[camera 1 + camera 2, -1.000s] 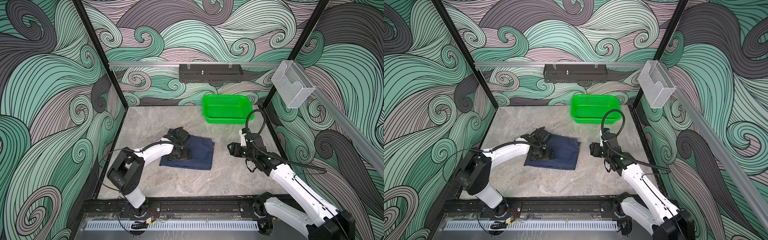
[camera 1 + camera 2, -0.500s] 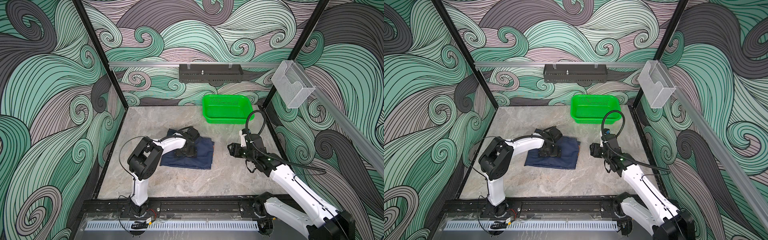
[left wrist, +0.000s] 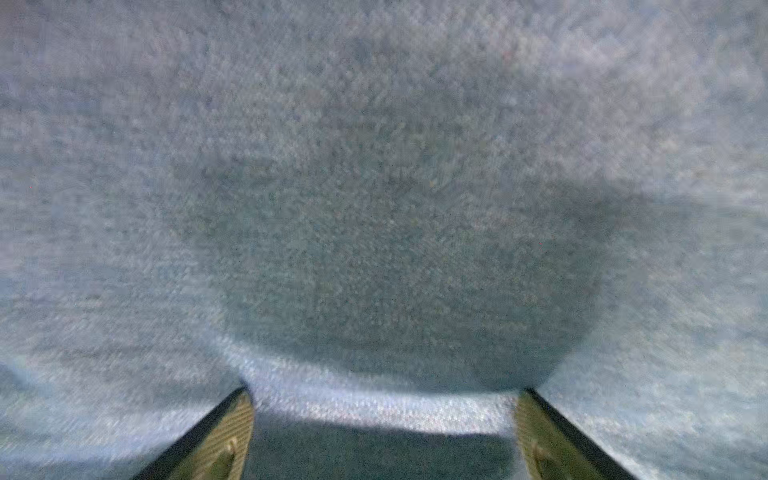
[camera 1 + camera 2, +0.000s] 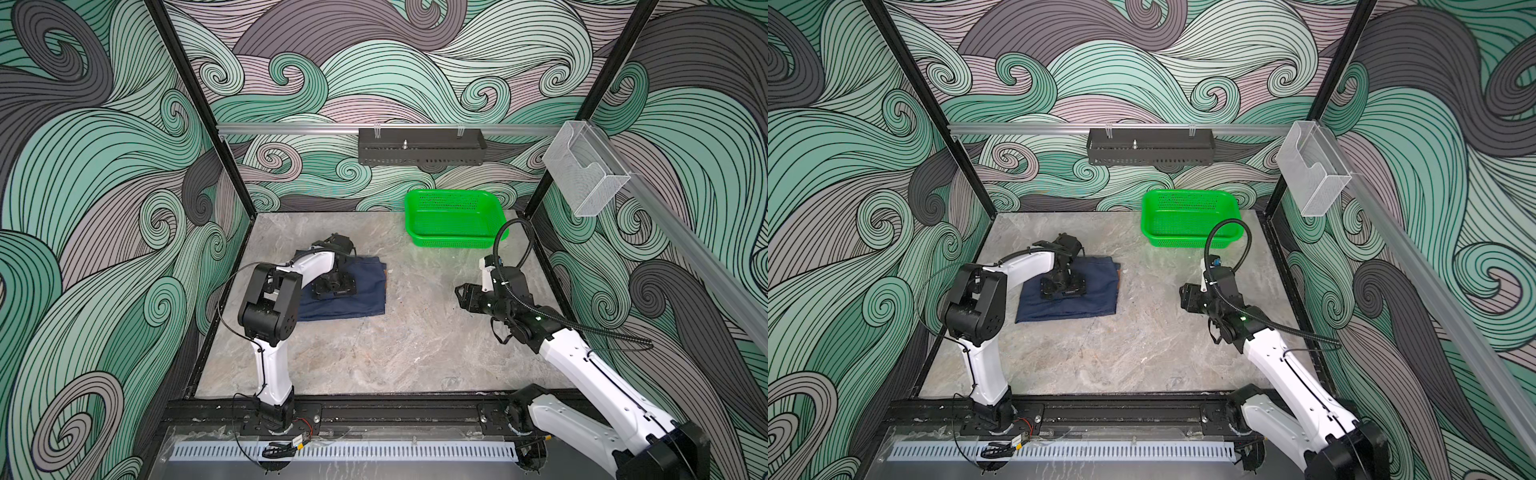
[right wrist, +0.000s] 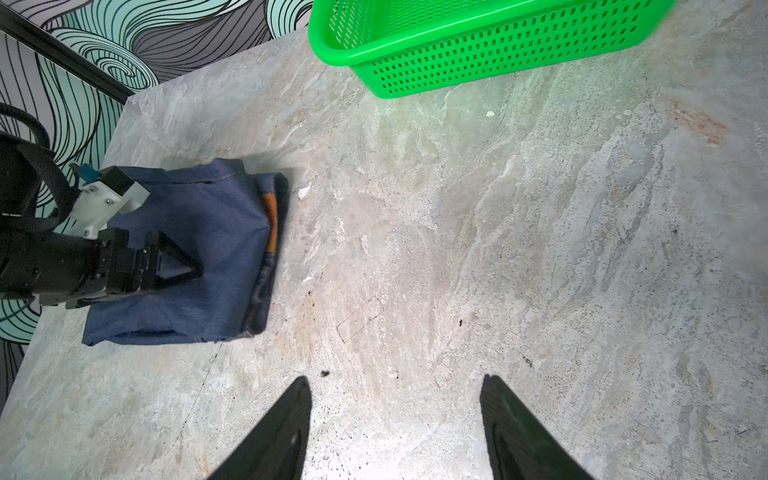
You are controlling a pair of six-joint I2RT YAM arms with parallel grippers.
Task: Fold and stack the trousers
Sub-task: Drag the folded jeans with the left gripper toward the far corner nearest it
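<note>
The trousers (image 4: 361,291) sit folded into a navy square left of centre on the table (image 4: 374,353) in both top views. A tan strip (image 5: 270,220) peeks out along the fold's right edge. The left gripper (image 4: 334,286) is pressed down on the denim, jaws spread wide, not pinching anything. The right gripper (image 4: 462,293) hovers over the table on the right, jaws partway apart, empty. The green basket (image 4: 455,239) is at the back. Compared with a second ago, the left arm's elbow has swung up higher, and the right arm hasn't budged.
</note>
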